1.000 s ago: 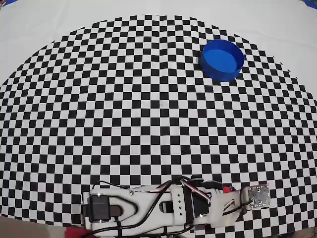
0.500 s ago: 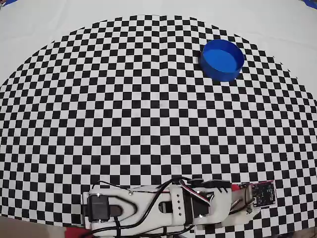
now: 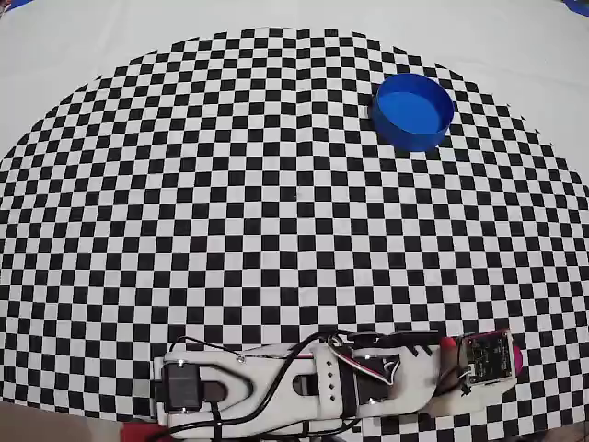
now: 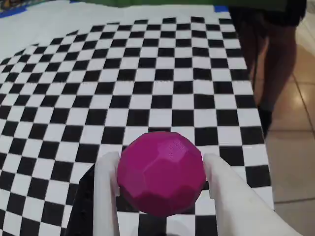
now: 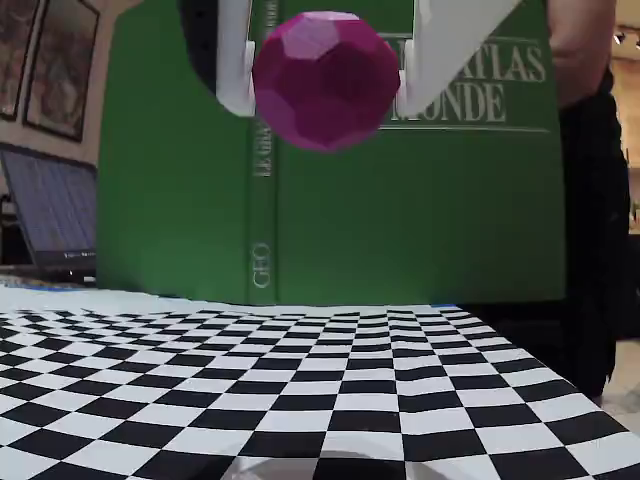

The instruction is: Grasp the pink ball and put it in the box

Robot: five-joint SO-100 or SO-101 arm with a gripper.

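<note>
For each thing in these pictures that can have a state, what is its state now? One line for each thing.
pink ball: held between the two gripper fingers, lifted clear of the checkered cloth in the fixed view.
gripper: shut on the pink ball, one white finger on each side.
box: upright, open at the top, empty, standing far from the arm in the overhead view.
checkered cloth: lying flat.
green book: standing upright behind the cloth.

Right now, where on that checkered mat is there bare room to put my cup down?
Nearly everywhere: the checkered mat lies bare between the box at the far right and the arm along the near edge. Crowded only there, where the gripper holds the pink ball.
</note>
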